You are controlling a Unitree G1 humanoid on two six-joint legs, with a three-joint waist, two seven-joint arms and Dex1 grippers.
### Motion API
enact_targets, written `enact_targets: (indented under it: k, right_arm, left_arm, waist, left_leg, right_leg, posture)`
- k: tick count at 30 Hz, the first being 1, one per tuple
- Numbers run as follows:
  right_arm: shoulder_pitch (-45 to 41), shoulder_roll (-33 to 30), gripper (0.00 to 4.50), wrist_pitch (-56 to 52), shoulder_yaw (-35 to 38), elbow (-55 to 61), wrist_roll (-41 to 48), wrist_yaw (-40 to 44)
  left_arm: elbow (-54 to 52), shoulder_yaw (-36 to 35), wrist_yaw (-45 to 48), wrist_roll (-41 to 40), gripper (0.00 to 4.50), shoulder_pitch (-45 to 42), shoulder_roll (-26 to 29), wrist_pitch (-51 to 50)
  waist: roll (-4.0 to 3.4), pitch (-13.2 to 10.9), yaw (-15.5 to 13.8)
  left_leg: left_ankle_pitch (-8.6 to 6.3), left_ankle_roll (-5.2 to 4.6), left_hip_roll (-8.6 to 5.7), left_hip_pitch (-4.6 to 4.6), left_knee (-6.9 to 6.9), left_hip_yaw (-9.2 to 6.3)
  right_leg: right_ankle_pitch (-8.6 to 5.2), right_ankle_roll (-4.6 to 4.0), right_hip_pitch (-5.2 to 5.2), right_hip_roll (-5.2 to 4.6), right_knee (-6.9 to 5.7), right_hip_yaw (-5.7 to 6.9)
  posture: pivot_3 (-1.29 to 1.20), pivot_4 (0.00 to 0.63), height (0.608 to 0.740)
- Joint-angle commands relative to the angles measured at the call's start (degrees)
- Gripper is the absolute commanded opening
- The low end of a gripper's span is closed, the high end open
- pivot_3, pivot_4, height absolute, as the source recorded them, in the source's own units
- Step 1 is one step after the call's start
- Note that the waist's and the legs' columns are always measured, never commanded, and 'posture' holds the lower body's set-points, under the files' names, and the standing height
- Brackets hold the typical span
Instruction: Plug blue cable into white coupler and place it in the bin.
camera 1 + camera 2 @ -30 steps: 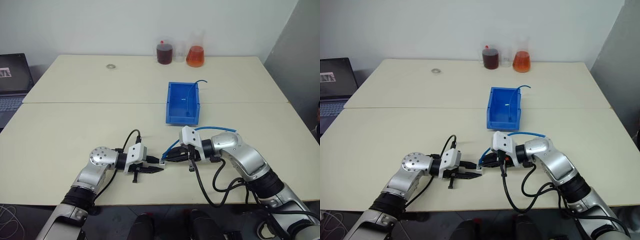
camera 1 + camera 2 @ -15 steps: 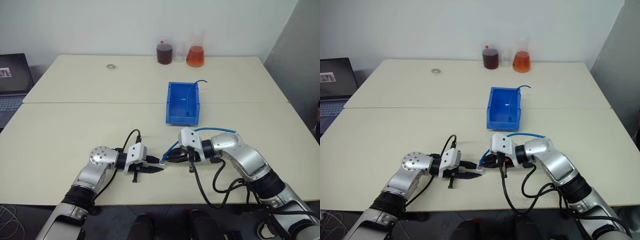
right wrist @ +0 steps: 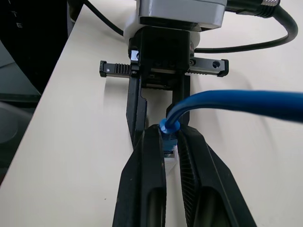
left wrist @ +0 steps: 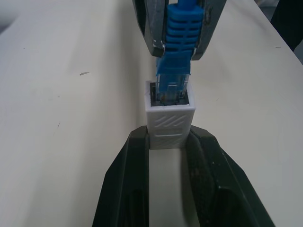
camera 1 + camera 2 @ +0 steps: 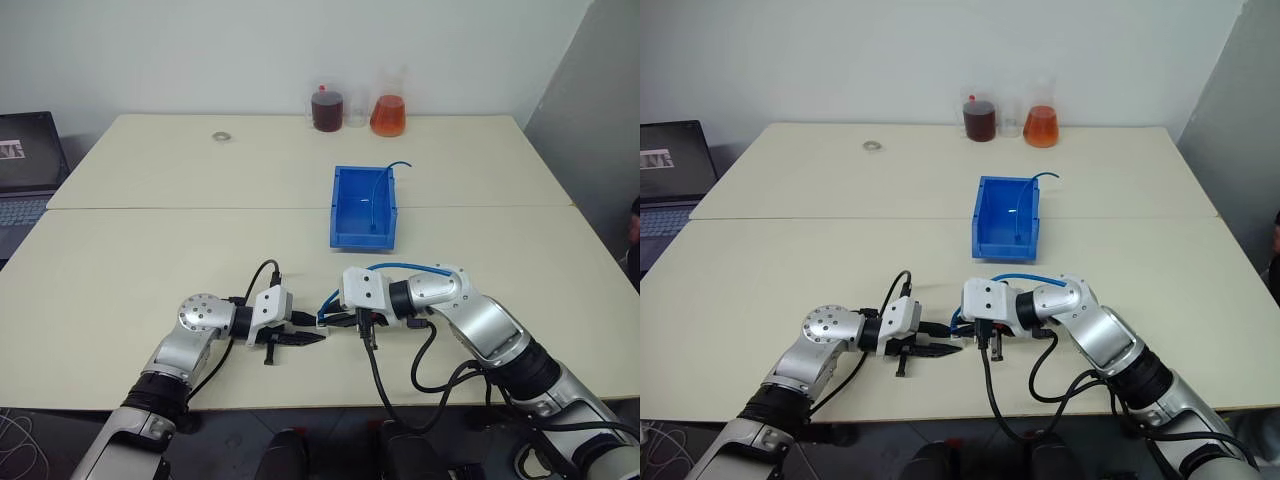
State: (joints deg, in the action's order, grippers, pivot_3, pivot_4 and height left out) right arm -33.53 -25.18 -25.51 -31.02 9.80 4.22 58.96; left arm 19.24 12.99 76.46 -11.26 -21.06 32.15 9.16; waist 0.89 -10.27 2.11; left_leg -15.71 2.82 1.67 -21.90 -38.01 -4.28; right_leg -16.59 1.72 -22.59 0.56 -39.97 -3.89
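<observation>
My left fingers (image 4: 171, 142) are clenched on the white coupler (image 4: 170, 119), one finger on each side wall, with its open dark socket facing away from my wrist. The coupler sits just above the table (image 5: 150, 260), at the tips of these fingers.

My right fingers (image 3: 169, 137) are clenched on the blue cable (image 3: 236, 100) at its ribbed boot, just behind the plug (image 4: 173, 81). The cable leaves the grip between the two fingers and arcs back over my right wrist. Seen from the left wrist, the clear plug tip stands in the mouth of the coupler socket; how deep it sits I cannot tell.

The two sets of fingers meet tip to tip, left pointing toward right, near the front edge of the table.

The bin (image 5: 340, 215) stands well beyond both sets of fingers, farther back on the table. A second blue cord (image 5: 378, 190) lies in it, one end curling over the far wall.

Beyond the bin, at the back of the table, stand a jar (image 5: 327, 108) of dark liquid and a flask (image 5: 390, 112) of orange liquid.
</observation>
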Motion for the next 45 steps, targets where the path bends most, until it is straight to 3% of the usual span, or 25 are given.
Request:
enact_targets:
  k: [1,13,18,20,28,34,40,45]
  right_arm:
    - [2.8,0.0,0.14,-1.2,-2.6,-5.1,-2.7,-1.1]
    - [2.5,1.8,0.14,-4.0,-0.6,-7.2,-0.8,-0.3]
    - [1.7,0.8,0.14,-8.0,3.5,-2.7,2.3,-0.6]
    - [1.6,0.5,0.14,-11.5,5.2,0.7,4.3,-0.9]
    - [2.9,0.2,0.14,-19.6,9.4,8.0,8.3,-4.7]
    - [0.9,-0.9,0.14,-32.0,21.1,12.9,16.1,-8.4]
    - [-6.2,-0.8,0.14,-44.7,31.1,13.5,22.9,-13.0]
    - [-13.2,-1.8,0.14,-48.7,32.4,9.0,23.5,-17.0]
  left_arm:
    - [-0.2,-0.3,-0.3,0.3,0.77,0.6,0.0,0.4]
    - [-0.6,-0.2,-0.3,0.2,0.77,0.6,0.2,0.4]
    - [-2.5,-0.6,-0.9,-0.3,0.77,0.7,0.3,-0.4]
    - [-4.2,-1.4,-1.0,-1.6,1.47,0.5,0.3,-1.3]
    - [-24.7,-5.3,-2.8,-13.0,3.03,2.3,3.7,-20.9]
    - [-32.0,-10.3,-2.1,-17.5,4.43,9.7,11.5,-28.4]
    - [-34.3,-12.8,-10.8,-18.3,4.47,11.8,9.2,-33.1]
    - [-40.2,-14.5,-29.2,-19.3,4.47,10.6,-1.3,-40.1]
  waist:
    - [0.0,0.0,0.2]
    - [-0.05,0.1,0.8]
    - [-0.05,0.1,0.9]
    - [-0.05,0.1,0.9]
    - [-0.07,-0.1,0.8]
    - [-0.11,-0.2,1.0]
    - [-0.14,-0.5,1.0]
    - [-0.14,-0.5,0.8]
  left_leg:
    - [-0.01,-0.01,0.01,0.28,0.05,0.0]
    - [-0.01,-0.02,0.03,0.66,0.12,0.0]
    - [-0.01,-0.01,0.03,0.67,0.13,0.0]
    - [-0.01,-0.01,0.03,0.62,0.12,-0.01]
    - [-0.01,-0.01,0.03,0.07,0.1,-0.23]
    - [-0.01,0.0,0.06,-0.01,0.2,-0.23]
    - [-0.02,0.0,0.05,-0.04,0.22,-0.22]
    - [-0.02,-0.01,0.02,-0.13,0.23,-0.24]
  right_leg:
    - [-0.06,-0.05,0.3,0.0,0.05,0.01]
    - [-0.24,0.18,0.61,0.05,0.05,-0.05]
    - [-0.25,0.19,0.62,0.05,0.05,-0.05]
    - [-0.25,0.19,0.59,0.05,0.05,-0.05]
    - [-0.22,0.12,0.26,0.04,0.21,0.15]
    - [-0.2,0.09,0.27,0.0,0.52,0.16]
    - [-0.24,0.16,0.27,-0.01,0.57,0.17]
    - [-0.09,-0.06,0.28,-0.07,0.69,0.2]
  posture:
    - [0.0,0.15,0.74]
    - [0.0,0.15,0.74]
    - [0.0,0.15,0.74]
    - [0.0,0.15,0.74]
    - [0.0,0.15,0.74]
    - [0.0,0.15,0.74]
    - [0.0,0.15,0.74]
    - [0.0,0.15,0.74]
